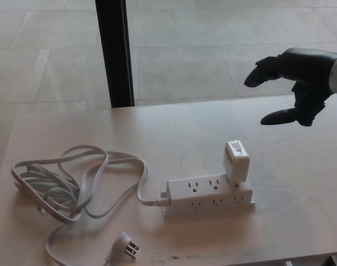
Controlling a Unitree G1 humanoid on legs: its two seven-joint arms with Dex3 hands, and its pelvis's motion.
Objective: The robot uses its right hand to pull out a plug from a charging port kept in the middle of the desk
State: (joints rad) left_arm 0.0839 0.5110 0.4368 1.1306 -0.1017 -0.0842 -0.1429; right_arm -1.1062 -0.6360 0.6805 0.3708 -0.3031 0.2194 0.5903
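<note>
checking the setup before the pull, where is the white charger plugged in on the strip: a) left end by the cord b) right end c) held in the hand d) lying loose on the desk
b: the charger stands upright in the right end of the strip, with the open right hand above and apart from it.

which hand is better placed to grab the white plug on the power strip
Right. The right hand is open and hovers above and to the right of the plug, which sits at the right end of the power strip. The left hand is not in view.
</note>
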